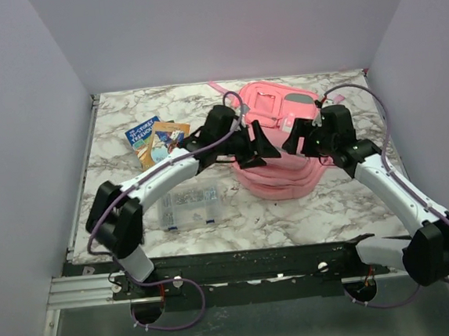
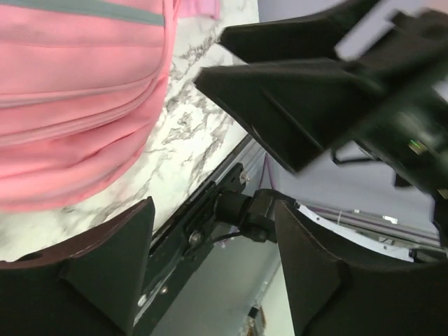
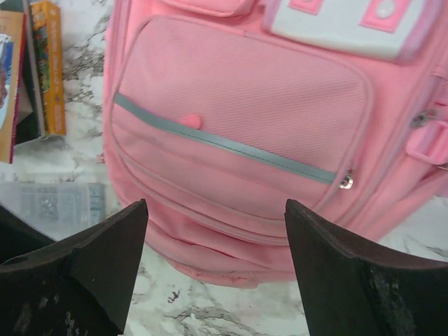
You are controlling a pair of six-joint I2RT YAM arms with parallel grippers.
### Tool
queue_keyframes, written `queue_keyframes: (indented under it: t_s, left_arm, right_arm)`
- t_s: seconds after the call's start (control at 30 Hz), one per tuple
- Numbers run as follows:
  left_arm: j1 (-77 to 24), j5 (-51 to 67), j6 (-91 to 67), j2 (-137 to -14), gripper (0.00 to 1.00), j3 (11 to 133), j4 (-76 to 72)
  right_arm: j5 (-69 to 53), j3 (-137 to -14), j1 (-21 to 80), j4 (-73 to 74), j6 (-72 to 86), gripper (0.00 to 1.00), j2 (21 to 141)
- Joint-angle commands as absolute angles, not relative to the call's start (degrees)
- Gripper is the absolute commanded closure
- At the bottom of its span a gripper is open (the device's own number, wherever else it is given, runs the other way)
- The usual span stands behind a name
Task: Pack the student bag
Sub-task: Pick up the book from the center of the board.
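The student bag is a large pink backpack lying front-up at the back right of the marble table. My left gripper hovers over the bag's near left edge, jaws open and empty. In the left wrist view the bag fills the upper left, and the left gripper points past the table edge. My right gripper faces it over the bag's near right side. It is also open with nothing between the fingers. The right wrist view has the right gripper above the bag's front pocket and grey strip.
Two or three books lie left of the bag, also seen as books in the right wrist view. A clear plastic compartment box sits in front of them. The other arm's black gripper looms close in the left wrist view.
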State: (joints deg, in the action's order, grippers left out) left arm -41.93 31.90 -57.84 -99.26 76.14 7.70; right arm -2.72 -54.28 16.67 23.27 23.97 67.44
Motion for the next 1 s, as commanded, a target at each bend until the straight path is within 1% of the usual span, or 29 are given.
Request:
queue_keyframes:
  t_s: [0.0,0.07,0.1,0.13,0.17,0.23,0.33,0.43,0.53,0.6,0.73,0.9,0.97]
  left_arm:
    - [-36.2,27.8,-42.1,-81.2,0.27,72.0,17.5]
    - [-33.0,25.9,-36.2,-74.7,0.24,71.0,22.0]
    - [-31.0,25.3,-33.5,-71.5,0.23,70.7,23.8]
    - [-29.6,23.8,-31.2,-68.9,0.18,70.5,25.3]
    - [-28.1,22.0,-28.9,-66.2,0.16,70.5,26.9]
    - [-26.5,16.6,-25.2,-61.8,0.13,70.2,28.9]
    - [-25.9,10.3,-21.4,-56.9,0.1,69.1,29.3]
    - [-25.8,8.7,-18.6,-53.6,0.1,67.0,28.2]
    - [-25.8,6.9,-15.5,-51.0,0.1,64.8,27.1]
    - [-25.8,5.7,-14.3,-49.0,0.1,63.3,26.7]
    - [-25.8,8.0,-14.6,-45.2,0.1,59.5,24.9]
    - [-25.9,9.2,-15.6,-43.6,0.1,59.1,24.5]
    - [-26.0,10.3,-16.0,-43.4,0.1,59.1,24.6]
  right_arm:
    - [-14.7,-57.5,17.8,15.9,26.7,0.17,71.1]
    - [-13.7,-59.2,21.8,13.7,28.3,0.18,73.6]
    - [-11.9,-60.9,25.5,13.3,28.7,0.17,75.7]
    - [-10.1,-62.4,28.4,13.1,29.1,0.18,77.8]
    - [-10.0,-64.3,31.7,12.3,30.5,0.17,80.5]
    - [-14.9,-65.0,34.5,6.9,37.7,0.18,85.4]
    - [-20.6,-61.2,38.4,-13.0,52.2,0.18,92.0]
    - [-17.9,-59.6,43.0,-28.1,62.8,0.18,99.8]
    - [-13.0,-63.8,46.9,-29.4,64.7,0.18,107.0]
    - [-11.0,-65.3,47.9,-30.1,66.8,0.2,110.9]
    - [-9.3,-67.2,48.4,-34.3,69.6,0.29,117.2]
    - [-8.3,-73.2,49.3,-34.8,69.5,0.44,123.2]
    - [-7.9,-76.4,49.3,-32.2,69.9,0.45,125.6]
